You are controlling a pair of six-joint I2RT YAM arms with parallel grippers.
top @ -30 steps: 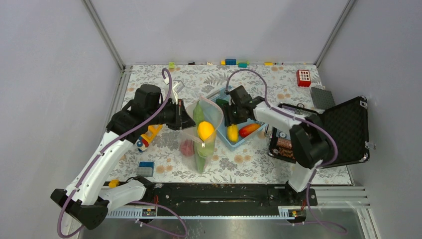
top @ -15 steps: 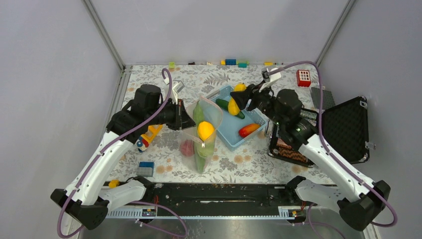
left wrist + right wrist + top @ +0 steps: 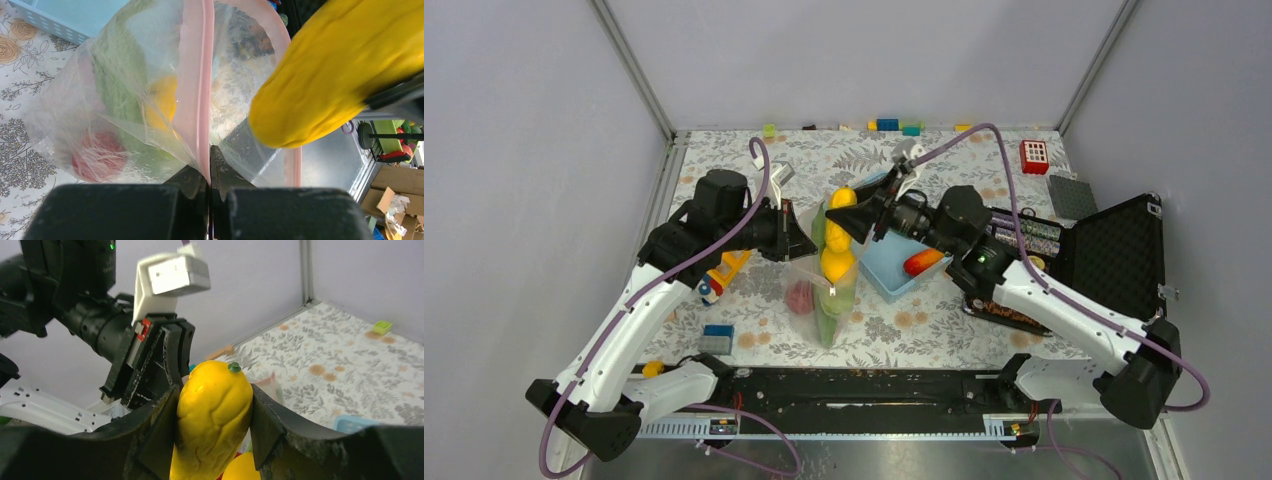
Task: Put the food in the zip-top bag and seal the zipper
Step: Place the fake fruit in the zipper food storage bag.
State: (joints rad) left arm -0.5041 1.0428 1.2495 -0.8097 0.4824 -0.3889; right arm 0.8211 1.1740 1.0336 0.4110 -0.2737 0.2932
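The clear zip-top bag [image 3: 824,305] stands upright at the table's middle. My left gripper [image 3: 807,236] is shut on the bag's pink zipper [image 3: 194,85] and holds the mouth up and open; its jaws [image 3: 209,162] pinch one side of the strip. Inside the bag lie a yellow lemon [image 3: 835,263], a green vegetable [image 3: 112,75] and a red fruit [image 3: 800,296]. My right gripper [image 3: 852,212] is shut on a bumpy yellow toy fruit [image 3: 215,415], which hangs just over the bag's mouth [image 3: 843,198].
A light blue basket [image 3: 889,272] right of the bag holds a red-orange fruit [image 3: 922,262]. An open black case [image 3: 1114,260] stands at the right. A red block [image 3: 1034,156], a grey plate [image 3: 1072,195], a toy [image 3: 722,272] and a blue block [image 3: 718,338] lie around.
My right arm has lifted the yellow fruit out of the basket and carried it left to above the bag's mouth. The left arm and the bag have stayed still.
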